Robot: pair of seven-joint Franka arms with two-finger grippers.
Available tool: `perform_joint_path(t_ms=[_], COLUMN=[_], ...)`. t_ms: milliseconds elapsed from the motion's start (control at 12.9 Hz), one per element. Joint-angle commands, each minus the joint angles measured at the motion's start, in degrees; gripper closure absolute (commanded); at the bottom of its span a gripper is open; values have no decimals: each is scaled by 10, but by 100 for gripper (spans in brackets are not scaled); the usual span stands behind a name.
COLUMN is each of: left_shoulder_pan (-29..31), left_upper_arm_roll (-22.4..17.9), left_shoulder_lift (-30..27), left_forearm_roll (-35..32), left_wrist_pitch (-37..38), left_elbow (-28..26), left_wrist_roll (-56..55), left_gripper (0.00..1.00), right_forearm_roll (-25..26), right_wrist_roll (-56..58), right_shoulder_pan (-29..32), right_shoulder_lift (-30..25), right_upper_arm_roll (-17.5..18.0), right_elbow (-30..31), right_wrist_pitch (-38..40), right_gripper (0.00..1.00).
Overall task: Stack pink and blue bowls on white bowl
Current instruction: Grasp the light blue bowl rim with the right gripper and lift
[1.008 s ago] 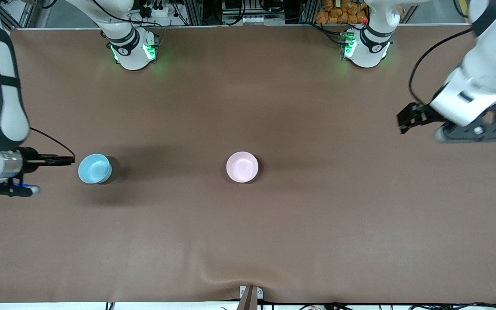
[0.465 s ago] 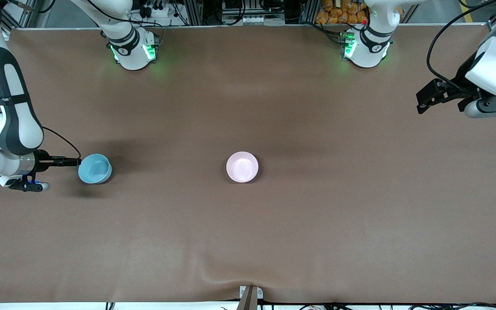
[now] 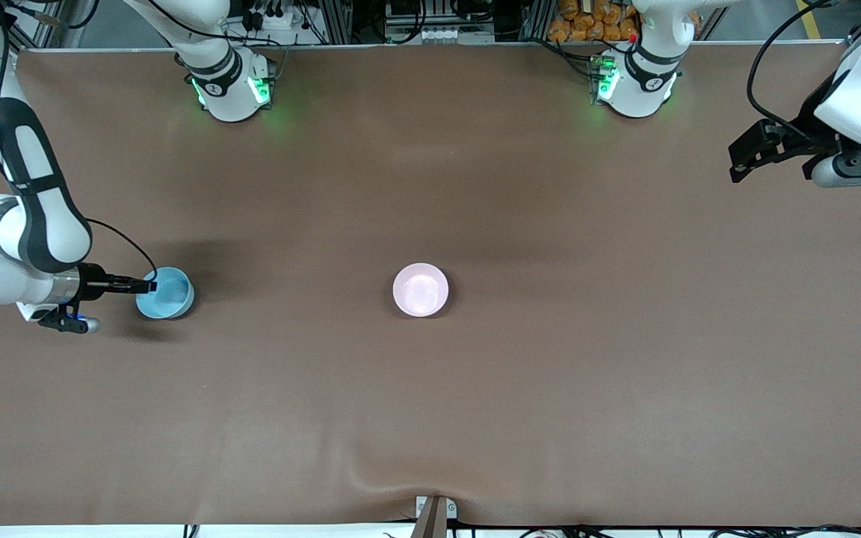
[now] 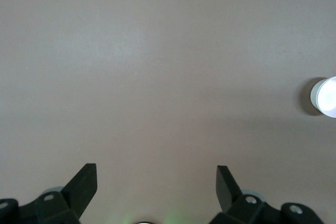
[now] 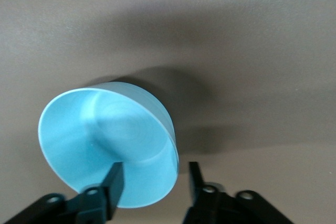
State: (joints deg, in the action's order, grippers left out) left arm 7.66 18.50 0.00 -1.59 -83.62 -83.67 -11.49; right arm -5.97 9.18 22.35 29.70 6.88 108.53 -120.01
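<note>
Front view: I see the blue bowl empty at 9 o'clock, the pink bowl empty at table centre. Right gripper straddles the blue rim.

Left wrist view: left gripper spread over bare table.

Right wrist view: one finger inside the blue bowl, the other outside, not yet pinching.

High front camera faces the table; wrist cameras look down.
</note>
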Motion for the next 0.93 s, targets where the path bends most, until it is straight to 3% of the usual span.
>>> perform_joint_path(t_ms=[0, 78, 310, 620, 853], left_shoulder_pan=[3, 3, -28, -116, -117], left_upper_arm_roll=[9, 8, -46, -171, -178], left_shoulder_lift=[-12, -13, -29, -28, -31], left_forearm_roll=[4, 4, 6, 12, 12], left_wrist_pitch=[11, 12, 23, 23, 26], left_elbow=[6, 6, -4, -21, -20], left_wrist_roll=[12, 15, 17, 17, 17], left_gripper=[0, 0, 0, 0, 0], right_forearm_roll=[-8, -8, -8, -8, -18], right_wrist_roll=[16, 18, 41, 50, 30], right_shoulder_pan=[9, 10, 12, 2, -7], right_shoulder_lift=[-6, -5, -4, -15, -17], right_upper_arm_roll=[8, 8, 8, 9, 13], right_elbow=[10, 10, 8, 6, -60], right_wrist_pitch=[-13, -15, -16, 8, 120], right_gripper=[63, 66, 100, 100, 100])
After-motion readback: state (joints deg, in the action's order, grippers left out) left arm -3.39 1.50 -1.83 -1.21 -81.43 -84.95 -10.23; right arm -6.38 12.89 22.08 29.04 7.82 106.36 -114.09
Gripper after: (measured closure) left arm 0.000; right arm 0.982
